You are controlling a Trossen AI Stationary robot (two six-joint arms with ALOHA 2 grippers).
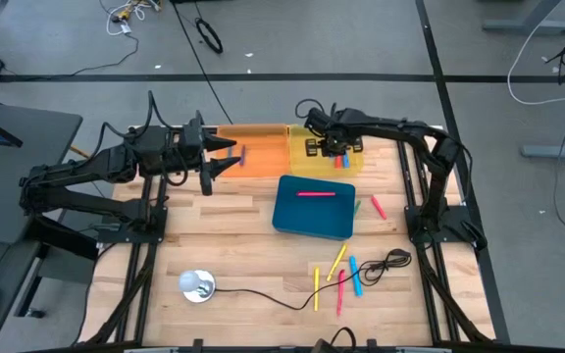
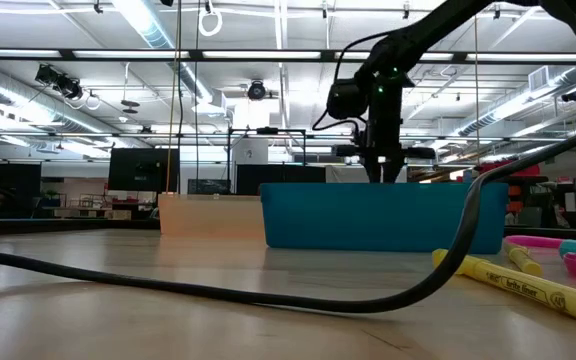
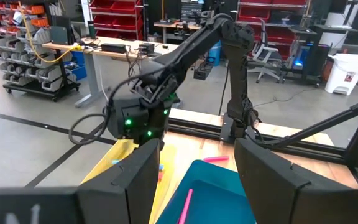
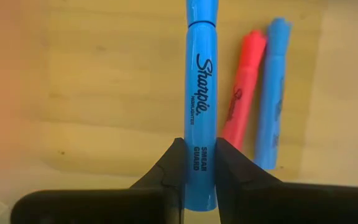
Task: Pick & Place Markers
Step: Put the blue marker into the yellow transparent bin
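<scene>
Two arms stood over the table (image 1: pixel 214 235) when seen from above. The right tool (image 1: pixel 333 149) hung over the yellow tray (image 1: pixel 302 157), which lay just behind the teal bin (image 1: pixel 312 211); the left tool (image 1: pixel 226 162), fingers apart and empty, hovered over the orange tray (image 1: pixel 263 162) beside it. One pink marker (image 1: pixel 316 193) lay in the teal bin, and loose markers (image 1: pixel 341 275) were scattered in front of that bin.

From table height, the right arm (image 2: pixel 378 100) came down steeply behind the teal bin, its wrist pointing almost straight down.

Past the left tool's fingers (image 3: pixel 135 180), the right arm showed bent at the elbow, reaching over the yellow tray.

Through the right wrist camera, the tool was clamped on a blue marker (image 4: pixel 201 81) near its lower end, above a red marker (image 4: pixel 244 87) and another blue one (image 4: pixel 275 93) lying in the yellow tray. To my eye, the step was best done by lowering close to the tray floor beside those two, then parting the fingers gently so the marker wouldn't roll.
</scene>
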